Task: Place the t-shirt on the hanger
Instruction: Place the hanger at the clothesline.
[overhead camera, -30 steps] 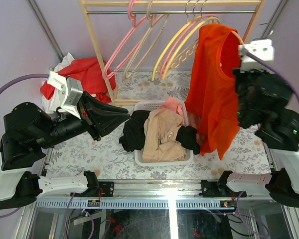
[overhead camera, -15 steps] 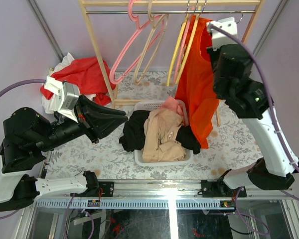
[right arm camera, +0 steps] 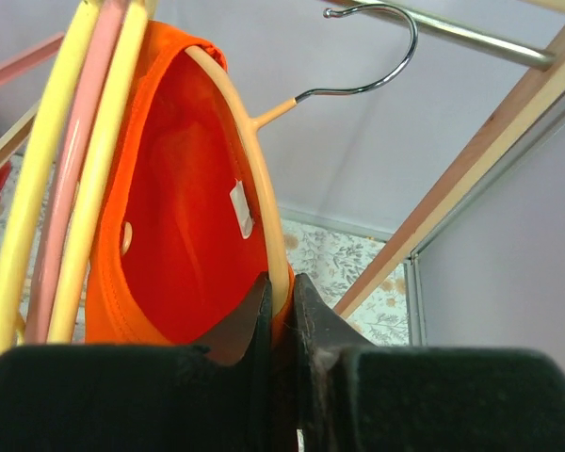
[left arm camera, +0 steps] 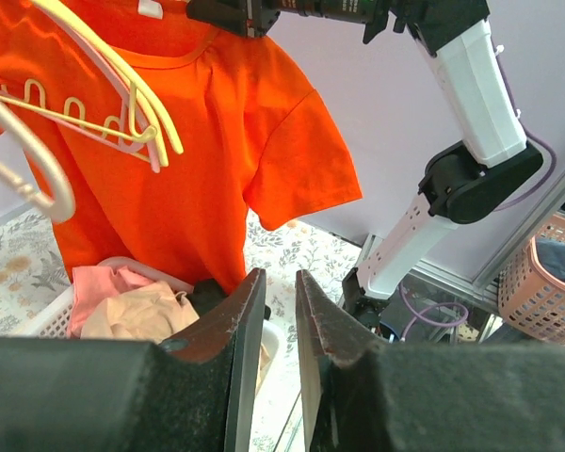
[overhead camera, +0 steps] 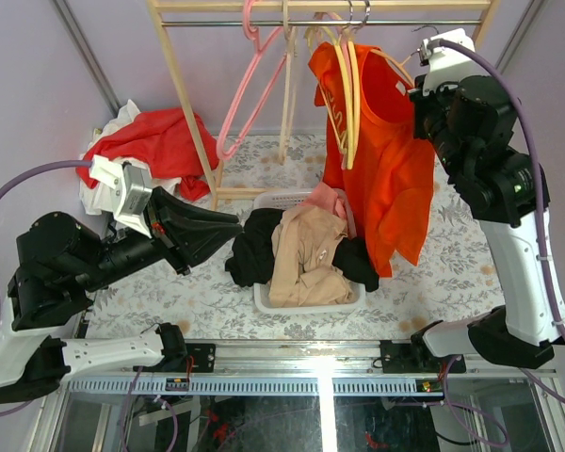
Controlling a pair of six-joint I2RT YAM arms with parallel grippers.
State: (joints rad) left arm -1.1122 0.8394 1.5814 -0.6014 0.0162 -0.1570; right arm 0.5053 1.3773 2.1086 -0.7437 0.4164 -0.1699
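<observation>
The bright orange t-shirt hangs on the peach hanger, up by the rack's rail. My right gripper is high at the right, shut on the hanger's arm and the cloth over it at the shoulder. The silver hook stands close to the rail; I cannot tell whether it rests on it. The shirt's front shows in the left wrist view, with the wavy bar of the other hangers in front of its chest. My left gripper hovers at the left, jaws a narrow gap apart, holding nothing.
A wooden rack carries yellow hangers and pink hangers right beside the shirt. A white basket holding a tan garment and dark clothes sits below. A red cloth lies at the back left.
The right arm swung the hanger and t-shirt back and leftwards to the rail, among the yellow hangers. The shirt now hangs wider. The left arm shifted only slightly.
</observation>
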